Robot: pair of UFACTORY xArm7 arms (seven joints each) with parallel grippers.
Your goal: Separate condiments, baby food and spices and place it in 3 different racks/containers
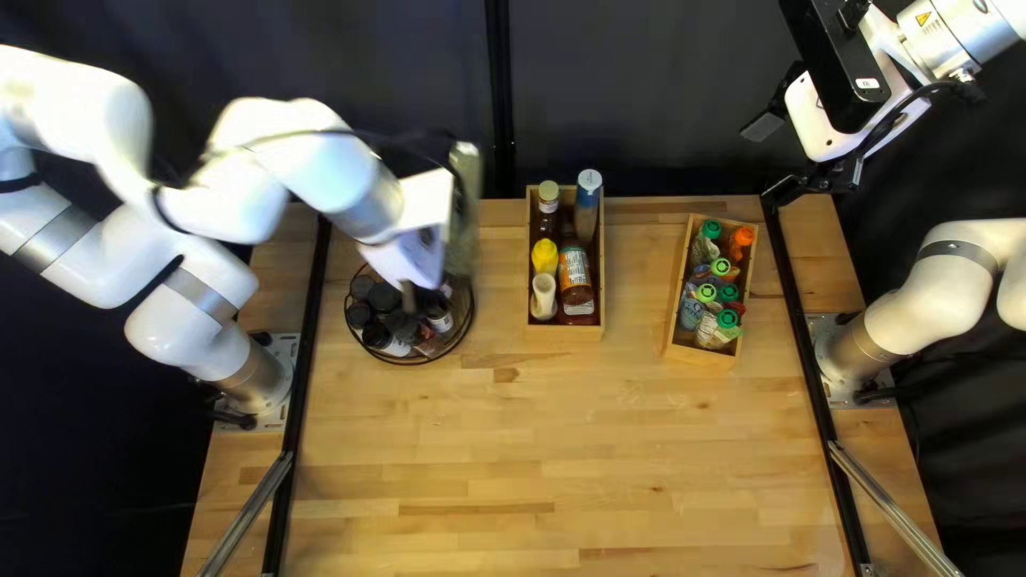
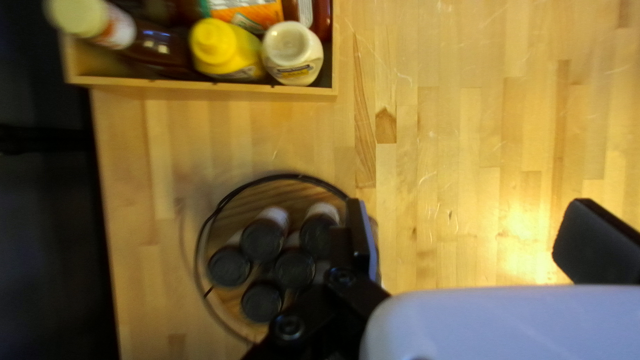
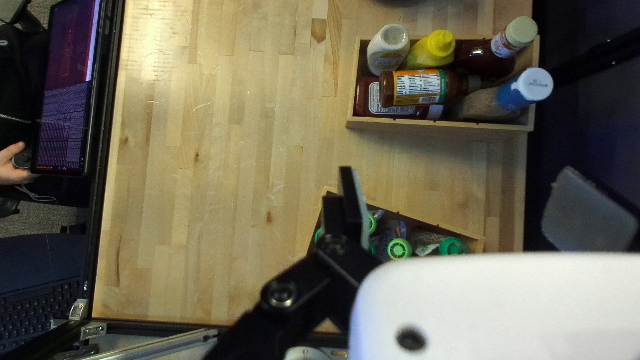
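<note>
Wooden table (image 1: 556,438), both arms over its far side. Left gripper (image 1: 423,286) above the round wire basket (image 1: 412,363), fingers wide apart, nothing held. Right gripper (image 1: 774,160) up at the far right corner, also spread wide and holding nothing. Middle wooden box (image 1: 566,333) has the condiments: blue-necked bottle (image 3: 510,95), dark bottle with cream cap (image 3: 487,57), orange-labelled brown sauce bottle (image 3: 417,87) lying over a red bottle (image 3: 365,97), yellow squeeze bottle (image 3: 430,51), white squeeze bottle (image 3: 387,50). Slanted wooden box (image 1: 700,356) at its right: baby food pouches (image 1: 706,326), green and orange caps. Basket: black-lidded spice jars (image 2: 263,240), grouped upright or leaning. Person's hand (image 3: 12,167) beside a screen (image 3: 63,87) past the near edge.
</note>
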